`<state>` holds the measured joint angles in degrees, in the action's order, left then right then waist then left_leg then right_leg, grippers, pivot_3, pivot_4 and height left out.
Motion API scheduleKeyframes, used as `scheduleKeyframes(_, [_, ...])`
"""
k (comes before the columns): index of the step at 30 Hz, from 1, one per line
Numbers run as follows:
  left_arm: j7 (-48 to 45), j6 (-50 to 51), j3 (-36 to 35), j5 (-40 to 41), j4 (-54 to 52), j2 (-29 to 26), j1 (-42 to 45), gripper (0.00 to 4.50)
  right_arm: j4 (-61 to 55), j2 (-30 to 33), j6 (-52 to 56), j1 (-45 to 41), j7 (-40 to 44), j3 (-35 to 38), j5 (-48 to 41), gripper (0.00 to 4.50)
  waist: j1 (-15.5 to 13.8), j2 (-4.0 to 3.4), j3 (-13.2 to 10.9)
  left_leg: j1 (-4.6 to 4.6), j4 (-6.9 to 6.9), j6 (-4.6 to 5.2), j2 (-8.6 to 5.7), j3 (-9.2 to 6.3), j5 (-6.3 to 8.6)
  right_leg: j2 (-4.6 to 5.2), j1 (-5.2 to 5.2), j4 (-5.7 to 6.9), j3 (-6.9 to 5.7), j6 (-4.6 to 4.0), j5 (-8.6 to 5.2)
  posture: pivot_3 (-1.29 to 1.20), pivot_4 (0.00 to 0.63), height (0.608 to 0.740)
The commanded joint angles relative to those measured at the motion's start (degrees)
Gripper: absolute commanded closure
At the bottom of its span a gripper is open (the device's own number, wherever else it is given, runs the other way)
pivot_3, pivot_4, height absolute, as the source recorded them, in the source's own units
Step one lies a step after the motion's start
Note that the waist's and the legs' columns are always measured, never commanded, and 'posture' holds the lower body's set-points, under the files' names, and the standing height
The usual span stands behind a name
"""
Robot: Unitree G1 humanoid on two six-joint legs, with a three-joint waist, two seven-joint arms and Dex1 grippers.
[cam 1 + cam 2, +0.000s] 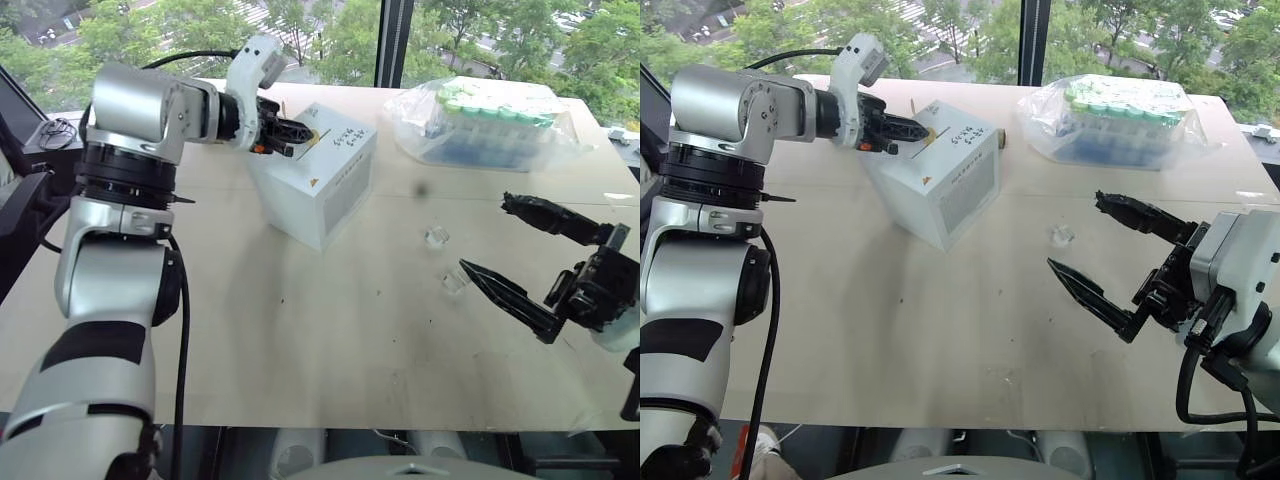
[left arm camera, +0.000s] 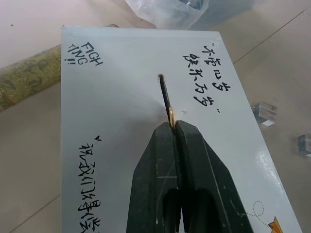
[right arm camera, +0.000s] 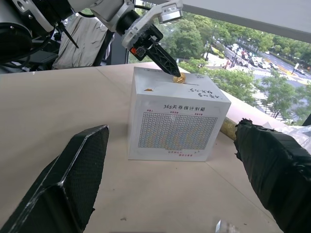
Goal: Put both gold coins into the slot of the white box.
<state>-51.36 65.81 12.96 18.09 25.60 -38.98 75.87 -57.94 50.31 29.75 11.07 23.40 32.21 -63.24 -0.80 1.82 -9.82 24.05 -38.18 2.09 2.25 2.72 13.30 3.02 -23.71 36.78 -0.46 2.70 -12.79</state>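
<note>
Over the top of the white box [image 1: 318, 185], the left gripper [image 2: 172, 125] pinches one gold coin [image 2: 171, 115] edge-on, its rim sitting right at the near end of the dark slot [image 2: 164, 92] just ahead of the fingertips. Insertion is the step in hand; the next move likely calls for easing the coin forward and down along the slit, then letting go. Well apart to the other side, the right gripper [image 1: 520, 255] hangs above the table [image 1: 330, 340] with its fingers spread wide and empty, two small clear blocks [image 1: 437, 237] lying near it. Whether the second coin is already inside cannot be told.
</note>
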Motion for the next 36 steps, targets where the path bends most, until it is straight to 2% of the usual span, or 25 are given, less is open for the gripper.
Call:
scheduleKeyframes(1, [0.9,-0.4,0.4,-1.6,-4.6,-0.4,-1.1,4.50,-0.5,0.1,-1.3,1.0,1.1,1.8,0.3,0.05,0.0,0.00,0.0,-0.01,0.00,0.00,0.00,0.00,0.00,0.00,0.00,0.02,0.00,0.01,-0.01,0.00,0.150,0.740])
scheduleKeyframes(12, [5.8,5.0,0.7,-2.3,-18.3,0.4,-4.5,4.50,1.3,-0.9,-3.0,3.9,5.2,4.3,1.9,0.05,0.0,0.00,0.0,-0.01,-0.03,0.00,0.00,0.00,0.00,0.00,0.01,0.03,0.03,0.08,0.05,0.00,0.150,0.740])
scheduleKeyframes(14, [7.0,6.1,-1.0,-1.7,-19.2,1.2,-4.4,3.89,1.5,-0.8,-2.9,3.6,5.3,4.1,2.0,0.00,0.0,0.00,0.0,-0.01,-0.03,0.00,-0.01,0.01,0.00,0.00,0.01,0.03,0.03,0.09,0.04,0.00,0.150,0.740])
scheduleKeyframes(15, [7.8,5.9,-2.5,-1.5,-19.1,1.8,-4.3,3.74,1.6,-0.7,-2.8,3.3,5.2,3.9,1.9,0.00,0.0,0.00,0.0,-0.02,-0.03,0.00,-0.01,0.00,0.00,-0.01,0.01,0.03,0.02,0.09,0.03,0.00,0.150,0.740])
scheduleKeyframes(18, [9.6,4.8,-9.8,0.8,-16.2,3.8,-3.0,2.31,1.6,-0.4,-2.4,2.7,4.8,3.4,2.0,0.00,0.0,0.01,0.0,0.00,-0.07,0.00,-0.01,-0.03,0.00,-0.01,0.01,0.05,0.00,0.10,0.03,0.00,0.150,0.740])
scheduleKeyframes(20, [11.7,3.1,-16.5,3.1,-13.4,6.0,-1.8,1.52,1.7,-0.3,-2.2,2.4,4.5,3.1,2.0,0.00,0.0,0.01,0.0,0.00,-0.09,0.00,0.00,-0.02,0.00,-0.01,0.01,0.05,0.00,0.10,0.03,0.00,0.150,0.740])
scheduleKeyframes(22, [13.7,-2.1,-25.4,7.1,-12.3,9.1,-1.3,1.52,1.7,-0.2,-1.7,2.1,3.3,2.6,2.7,0.00,0.1,0.00,0.0,-0.02,-0.10,0.00,0.00,-0.01,0.00,-0.02,0.01,0.05,0.01,0.15,0.05,0.00,0.150,0.740])
scheduleKeyframes(25, [15.1,-2.1,-32.2,12.2,-14.5,12.3,-1.3,1.52,2.2,-0.3,-0.7,2.2,1.9,2.1,3.4,0.00,0.0,0.01,0.0,-0.05,-0.09,0.00,0.00,-0.01,0.00,-0.01,0.04,0.07,0.00,0.12,0.11,0.00,0.150,0.740])
scheduleKeyframes(26, [14.1,-1.4,-32.9,14.9,-18.2,13.2,-3.1,1.52,2.1,-0.8,-0.5,3.0,1.6,2.3,3.5,0.00,0.0,0.01,0.0,-0.04,-0.09,0.00,-0.01,0.00,0.00,0.00,0.04,0.07,0.00,0.13,0.18,0.00,0.150,0.740])
scheduleKeyframes(30, [7.9,0.4,-30.8,26.1,-39.1,15.1,-17.6,1.52,1.8,-3.3,-0.2,7.1,1.1,0.6,6.5,0.00,0.0,-0.04,0.1,-0.06,-0.07,-0.01,0.04,0.03,-0.01,0.08,0.09,0.05,0.07,0.17,0.20,0.00,0.150,0.740])
scheduleKeyframes(32, [4.5,1.3,-28.3,30.0,-45.3,13.1,-23.9,1.52,1.4,-4.2,-0.3,9.3,1.7,-0.1,7.8,0.00,0.1,-0.03,0.1,-0.09,-0.07,-0.03,0.05,0.05,-0.01,0.13,0.09,0.12,0.12,0.21,0.17,0.00,0.150,0.740])
scheduleKeyframes(36, [-0.6,-2.6,-24.9,31.1,-53.0,7.5,-37.5,1.52,0.7,-7.7,-2.4,18.4,5.9,2.2,12.3,0.00,0.1,-0.10,0.1,-0.19,-0.06,-0.02,0.02,0.05,0.00,0.04,0.09,0.17,0.12,0.05,0.09,0.00,0.150,0.740])
